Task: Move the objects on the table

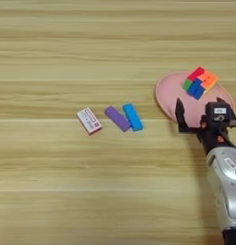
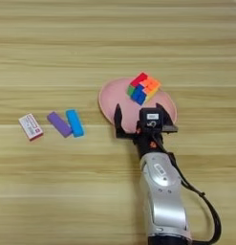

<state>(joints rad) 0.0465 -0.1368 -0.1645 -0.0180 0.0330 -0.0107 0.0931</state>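
A round pink plate [image 2: 110, 98] lies right of centre on the table [image 1: 67, 57]. The multicoloured puzzle cube [image 2: 144, 88] rests on the plate's far part. My right gripper [image 2: 138, 115] hovers over the plate's near edge, just short of the cube, open with nothing between its black fingers [image 2: 118, 119]. To the left of the plate, a blue bar [image 2: 75, 123] and a purple bar [image 2: 59, 124] lie side by side, touching. Further left sits the small white-and-red box [image 2: 31, 126].
The silver forearm [image 2: 162, 191] comes up from the bottom edge, with a black cable [image 2: 205, 201] looping on its right. Bare wood surrounds the bars and the box on all sides.
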